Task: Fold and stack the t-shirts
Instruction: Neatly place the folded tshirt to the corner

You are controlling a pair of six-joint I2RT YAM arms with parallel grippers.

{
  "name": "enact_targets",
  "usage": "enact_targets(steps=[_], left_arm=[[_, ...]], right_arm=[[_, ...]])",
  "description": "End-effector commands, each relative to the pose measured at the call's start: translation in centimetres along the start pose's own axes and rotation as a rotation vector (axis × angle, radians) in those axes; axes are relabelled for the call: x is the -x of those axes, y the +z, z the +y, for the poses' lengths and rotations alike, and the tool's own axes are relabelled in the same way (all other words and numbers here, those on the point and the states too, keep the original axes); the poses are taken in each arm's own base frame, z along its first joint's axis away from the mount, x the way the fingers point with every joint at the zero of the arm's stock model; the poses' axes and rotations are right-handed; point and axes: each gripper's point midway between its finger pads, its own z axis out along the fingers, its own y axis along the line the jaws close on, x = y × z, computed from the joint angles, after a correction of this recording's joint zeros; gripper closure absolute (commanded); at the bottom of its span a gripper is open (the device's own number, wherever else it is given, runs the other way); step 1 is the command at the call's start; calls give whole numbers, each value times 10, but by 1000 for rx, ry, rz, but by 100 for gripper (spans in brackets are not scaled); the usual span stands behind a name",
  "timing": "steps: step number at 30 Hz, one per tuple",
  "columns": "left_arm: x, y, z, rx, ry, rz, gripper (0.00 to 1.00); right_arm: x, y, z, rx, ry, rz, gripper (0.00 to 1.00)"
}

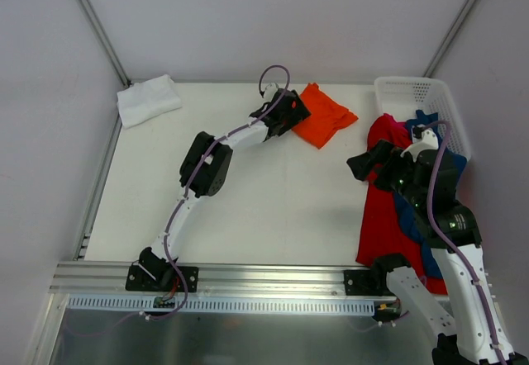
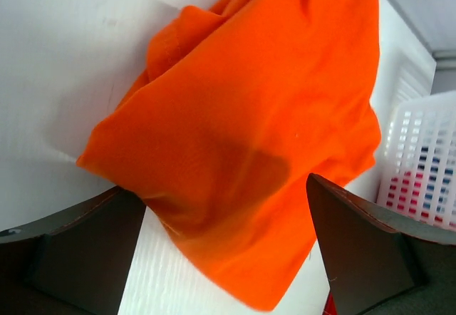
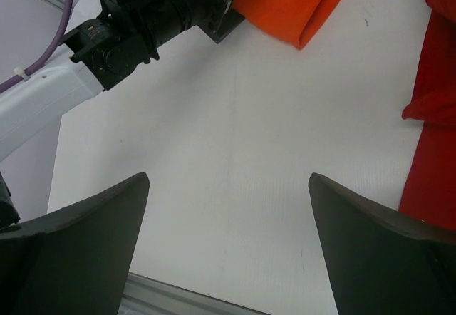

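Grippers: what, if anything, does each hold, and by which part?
Nothing. The left gripper stands open at the orange shirt; the right gripper is open and empty.

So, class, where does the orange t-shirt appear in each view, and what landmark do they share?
Top external: orange t-shirt upper centre.
Left wrist: orange t-shirt fills the middle.
Right wrist: orange t-shirt at top edge, right of centre.
Shared landmark: the open left gripper at its edge.

Robot lab: aluminium rail [image 1: 248,276], white enclosure [image 1: 248,18]
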Motion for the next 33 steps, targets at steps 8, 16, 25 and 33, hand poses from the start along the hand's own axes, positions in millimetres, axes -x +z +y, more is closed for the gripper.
enact_targets(steps=[8,16,25,33], left_arm=[[18,47,26,64,-118,-8,76],[55,52,41,22,-140,36,100],[173,-1,73,-138,89,70,100],[247,-54,114,-186,294,40,100]], right_arm=[[-1,9,-13,-58,-42,9,0],[-5,14,-17,-65,-42,19,1],[-15,28,-5,22,7,36,1],[-23,29,-4,50,7,49,1]])
